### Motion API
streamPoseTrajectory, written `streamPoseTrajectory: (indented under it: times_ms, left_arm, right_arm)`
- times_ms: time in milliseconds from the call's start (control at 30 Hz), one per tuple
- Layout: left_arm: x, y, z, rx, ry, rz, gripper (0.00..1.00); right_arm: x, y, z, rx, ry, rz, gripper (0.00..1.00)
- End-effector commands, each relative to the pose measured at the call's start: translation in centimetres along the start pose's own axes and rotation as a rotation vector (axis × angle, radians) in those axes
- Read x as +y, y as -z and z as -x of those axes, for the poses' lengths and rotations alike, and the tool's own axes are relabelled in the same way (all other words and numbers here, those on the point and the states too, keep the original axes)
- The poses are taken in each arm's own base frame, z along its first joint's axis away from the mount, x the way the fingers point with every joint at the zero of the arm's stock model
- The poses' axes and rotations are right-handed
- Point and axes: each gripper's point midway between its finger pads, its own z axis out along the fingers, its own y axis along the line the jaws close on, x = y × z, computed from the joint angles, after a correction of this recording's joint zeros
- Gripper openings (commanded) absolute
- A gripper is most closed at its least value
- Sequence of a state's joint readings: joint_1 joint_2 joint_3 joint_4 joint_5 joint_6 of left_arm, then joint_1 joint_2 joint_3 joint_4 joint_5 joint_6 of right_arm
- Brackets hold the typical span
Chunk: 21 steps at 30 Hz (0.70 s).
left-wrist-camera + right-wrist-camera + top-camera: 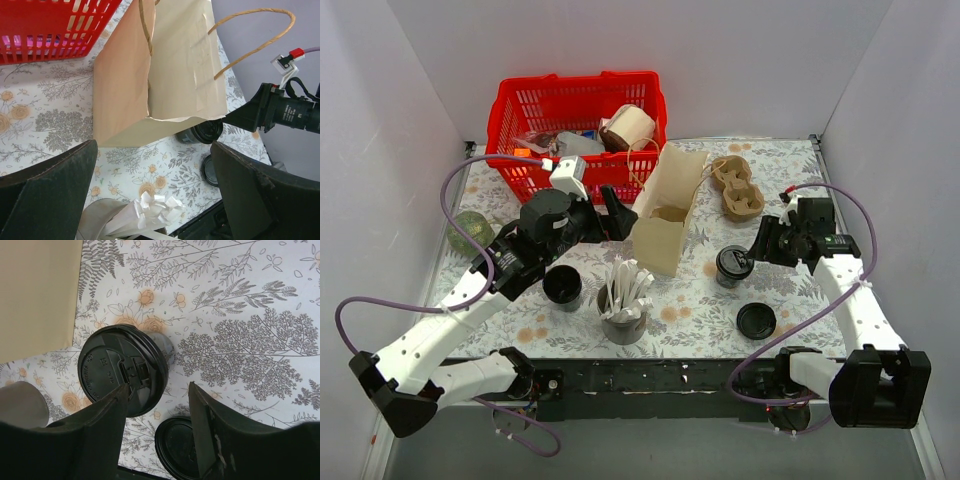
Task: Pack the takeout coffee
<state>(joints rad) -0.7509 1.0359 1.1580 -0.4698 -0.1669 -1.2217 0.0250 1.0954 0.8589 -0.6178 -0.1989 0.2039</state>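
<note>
The takeout coffee (732, 265), a dark cup with a round black lid, stands on the floral table right of the paper bag (665, 215). It also shows in the right wrist view (122, 370) and, half hidden behind the bag, in the left wrist view (205, 131). My right gripper (764, 243) is open and empty, above and just right of the cup; in its wrist view (159, 392) its left finger overlaps the lid. My left gripper (617, 213) is open and empty, left of the bag (160, 70), which stands open at the top.
A loose black lid (756, 321) lies near the front edge, also in the right wrist view (180, 450). A lidless black cup (562, 285) and a grey cup of white sticks (624, 300) stand front centre. A red basket (582, 130) and a cardboard cup carrier (737, 187) are at the back.
</note>
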Motion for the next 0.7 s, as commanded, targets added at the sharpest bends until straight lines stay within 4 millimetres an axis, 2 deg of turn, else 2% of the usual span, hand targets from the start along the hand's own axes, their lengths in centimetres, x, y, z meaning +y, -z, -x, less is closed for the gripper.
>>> streamPoseTrajectory:
  times_ms: [0,333,667]
  left_arm:
    - [-0.9,-0.1,0.0,0.0,0.01,-0.046,0.98]
    - [-1.1,-0.3,-0.2,0.008,0.007,-0.056,0.98]
    - [-0.9,-0.3,-0.3,0.006,0.005,-0.05,0.98]
  right_arm:
    - [0.9,-0.9,0.7,-0.018,0.055,0.079,0.57]
    - [1.2,-2.3,0.7,0.011,0.059,0.122,0.51]
    - [0.5,-2.9,-0.4,0.044,0.074,0.103,0.46]
